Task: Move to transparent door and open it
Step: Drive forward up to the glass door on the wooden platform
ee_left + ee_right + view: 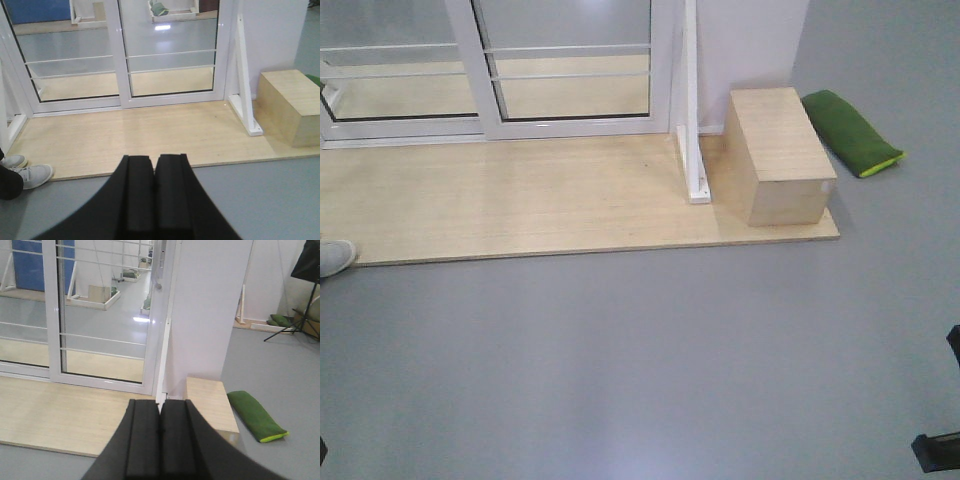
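Note:
The transparent door (107, 315) is the right-hand glass panel in a glossy white frame with thin white horizontal bars. Its grey handle (158, 284) sits on the right stile, beside the white wall. The same panel shows at the top of the front view (570, 50) and in the left wrist view (172, 55). My left gripper (154, 158) is shut on nothing and hangs over the grey floor, short of the wooden platform. My right gripper (160, 402) is also shut and empty, pointing at the door's right edge from well back.
A pale wooden platform (520, 200) lies before the doors. A wooden box (780, 155) stands at its right end beside a white bracket post (692, 120). A green cushion (850, 130) lies on the grey floor. A person's grey shoes (30, 175) rest at the platform's left. A second glass panel (70, 55) stands left of the door.

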`<state>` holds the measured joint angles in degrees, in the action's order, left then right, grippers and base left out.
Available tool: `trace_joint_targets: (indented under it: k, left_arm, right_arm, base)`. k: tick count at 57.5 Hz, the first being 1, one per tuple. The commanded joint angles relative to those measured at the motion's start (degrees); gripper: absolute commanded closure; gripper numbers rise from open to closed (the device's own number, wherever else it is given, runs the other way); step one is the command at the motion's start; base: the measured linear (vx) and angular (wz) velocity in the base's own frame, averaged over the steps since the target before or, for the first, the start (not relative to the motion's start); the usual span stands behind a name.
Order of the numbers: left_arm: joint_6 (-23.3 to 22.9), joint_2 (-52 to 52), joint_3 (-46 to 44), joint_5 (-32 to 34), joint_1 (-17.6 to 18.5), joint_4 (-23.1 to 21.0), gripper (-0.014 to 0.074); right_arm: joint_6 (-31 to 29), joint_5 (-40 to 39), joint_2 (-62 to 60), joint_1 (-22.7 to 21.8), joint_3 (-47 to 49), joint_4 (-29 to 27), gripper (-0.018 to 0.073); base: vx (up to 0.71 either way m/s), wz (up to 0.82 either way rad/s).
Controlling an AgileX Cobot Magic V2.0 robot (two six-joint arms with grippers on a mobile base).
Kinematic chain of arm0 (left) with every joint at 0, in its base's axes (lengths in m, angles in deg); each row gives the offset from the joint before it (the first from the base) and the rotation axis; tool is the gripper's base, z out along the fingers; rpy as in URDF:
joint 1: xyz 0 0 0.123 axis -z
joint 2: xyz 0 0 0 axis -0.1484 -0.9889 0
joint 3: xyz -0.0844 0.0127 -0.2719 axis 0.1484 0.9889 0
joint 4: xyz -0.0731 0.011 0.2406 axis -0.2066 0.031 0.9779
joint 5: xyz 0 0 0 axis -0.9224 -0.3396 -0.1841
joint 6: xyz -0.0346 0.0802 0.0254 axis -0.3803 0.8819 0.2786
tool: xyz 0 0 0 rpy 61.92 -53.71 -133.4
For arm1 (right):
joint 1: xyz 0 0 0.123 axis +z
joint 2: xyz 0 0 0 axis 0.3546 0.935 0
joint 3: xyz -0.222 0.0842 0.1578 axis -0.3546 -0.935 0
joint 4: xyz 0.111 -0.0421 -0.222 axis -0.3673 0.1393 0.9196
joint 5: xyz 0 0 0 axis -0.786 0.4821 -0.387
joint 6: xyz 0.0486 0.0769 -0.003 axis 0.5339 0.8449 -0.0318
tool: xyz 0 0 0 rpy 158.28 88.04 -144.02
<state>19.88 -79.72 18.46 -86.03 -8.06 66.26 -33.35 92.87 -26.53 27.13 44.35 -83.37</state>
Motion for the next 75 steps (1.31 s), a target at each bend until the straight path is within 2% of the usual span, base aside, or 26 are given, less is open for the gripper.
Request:
trace_joint_targets:
  k: [1, 47, 75]
  left_arm:
    - [-0.3, 0.82, 0.55, 4.25, 0.11, -0.24, 0.0602]
    - [-0.3, 0.82, 0.55, 4.25, 0.11, -0.24, 0.0602]
    - [-0.3, 0.82, 0.55, 4.25, 0.11, -0.24, 0.0602]
  right_arm:
    - [0.01, -5.03, -0.76, -0.37, -0.24, -0.13, 0.0564]
    - [0.01, -5.03, -0.76, -0.37, -0.24, -0.13, 0.0564]
    - [0.01, -5.08, -0.76, -0.24, -0.24, -0.13, 0.0564]
  base:
    - [0.52, 0.31]
    - [0.52, 0.08]
    - [0.48, 0.25]
